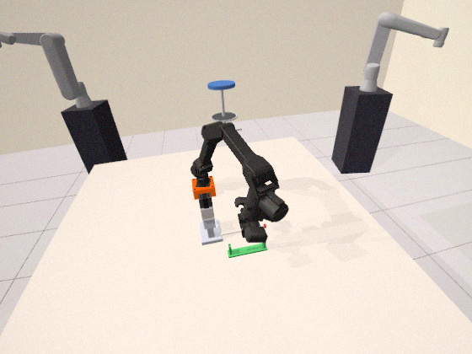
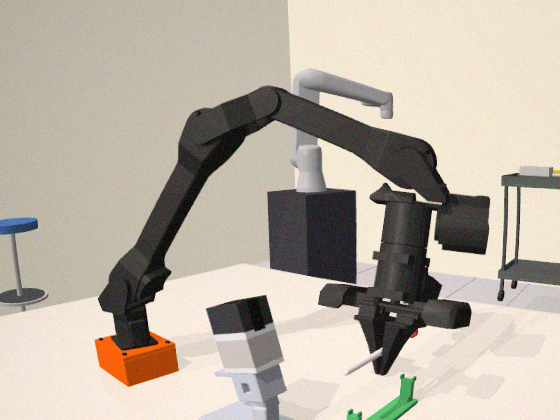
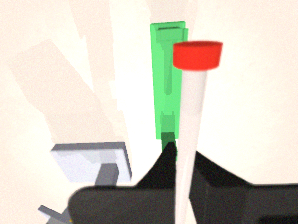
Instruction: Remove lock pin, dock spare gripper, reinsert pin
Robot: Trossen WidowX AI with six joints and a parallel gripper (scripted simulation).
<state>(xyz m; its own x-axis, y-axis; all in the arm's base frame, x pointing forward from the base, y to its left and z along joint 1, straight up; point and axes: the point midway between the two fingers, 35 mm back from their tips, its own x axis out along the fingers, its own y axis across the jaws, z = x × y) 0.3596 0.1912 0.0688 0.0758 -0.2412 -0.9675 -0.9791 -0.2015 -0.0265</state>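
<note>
My gripper [image 2: 381, 369] [image 3: 175, 147] is shut on the white lock pin [image 1: 232, 233] [image 2: 363, 362] [image 3: 192, 100], holding it crosswise above the table. The pin's red head [image 1: 265, 226] [image 2: 413, 334] [image 3: 197, 56] sticks out on one side, its bare end on the other, toward the mount. The green cradle [image 1: 247, 251] [image 2: 400, 404] [image 3: 159, 90] is empty, below and beside the pin. The pale mount [image 1: 217, 237] [image 2: 215, 416] [image 3: 82, 164] carries the grey block with a black top [image 2: 245, 350] [image 1: 206, 214], seemingly the spare gripper, in its tilted socket. A square side hole [image 2: 245, 387] shows, without a pin.
The arm's orange base [image 1: 204, 191] [image 2: 150, 367] stands behind the mount. The mount and its tall block stand close to the pin's bare end. Two grey arms on dark pedestals [image 1: 360, 131] [image 1: 94, 135], a blue stool [image 1: 221, 85] [image 2: 19, 225] and a cart [image 2: 532, 267] stand off the table.
</note>
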